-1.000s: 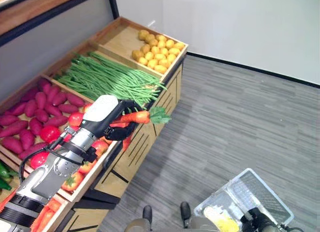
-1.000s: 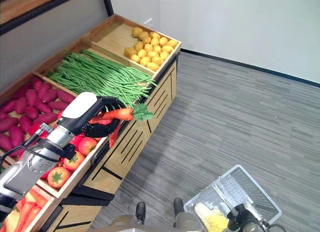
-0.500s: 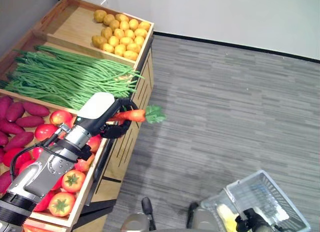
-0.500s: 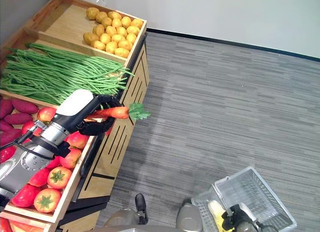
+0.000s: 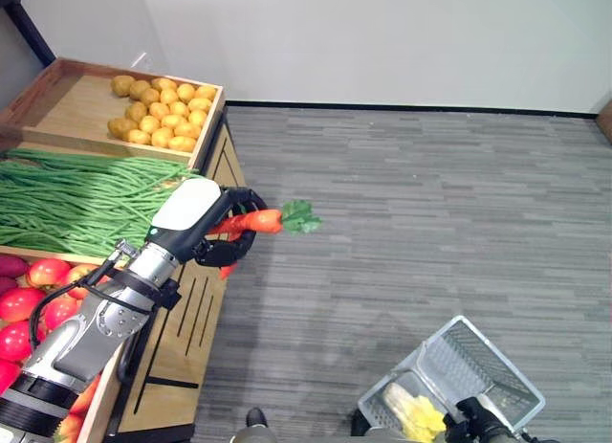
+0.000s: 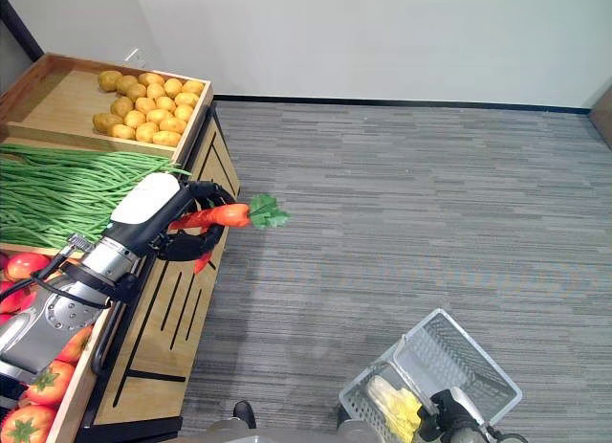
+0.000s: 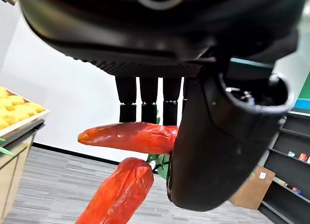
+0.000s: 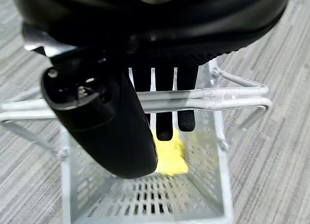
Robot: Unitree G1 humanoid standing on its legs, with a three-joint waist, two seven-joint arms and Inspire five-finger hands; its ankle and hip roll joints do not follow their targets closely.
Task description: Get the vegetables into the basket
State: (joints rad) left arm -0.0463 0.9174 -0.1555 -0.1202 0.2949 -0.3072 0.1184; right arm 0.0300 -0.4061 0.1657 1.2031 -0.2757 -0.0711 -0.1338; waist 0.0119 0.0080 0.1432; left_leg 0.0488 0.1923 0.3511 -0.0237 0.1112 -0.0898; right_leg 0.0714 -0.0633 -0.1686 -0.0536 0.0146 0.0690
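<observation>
The left hand (image 5: 222,234) gripped two carrots (image 5: 256,222) beyond the bench (image 5: 203,271); the right hand (image 8: 145,112) hooked the basket (image 5: 483,366) handle. Next, carrying them right, into it.

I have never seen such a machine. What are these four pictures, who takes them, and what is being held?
This is a humanoid robot with two arms and dark hands. Two pictures come from cameras in its head, looking down; the other two come from cameras on each wrist. Its left hand is curled round an orange carrot with green leaves, and a second red-orange piece shows in that grip too. Beside it stands a wooden produce stand with yellow potatoes, long green beans and red tomatoes. Its right hand holds the handle of a grey plastic basket, which already contains something yellow.
</observation>
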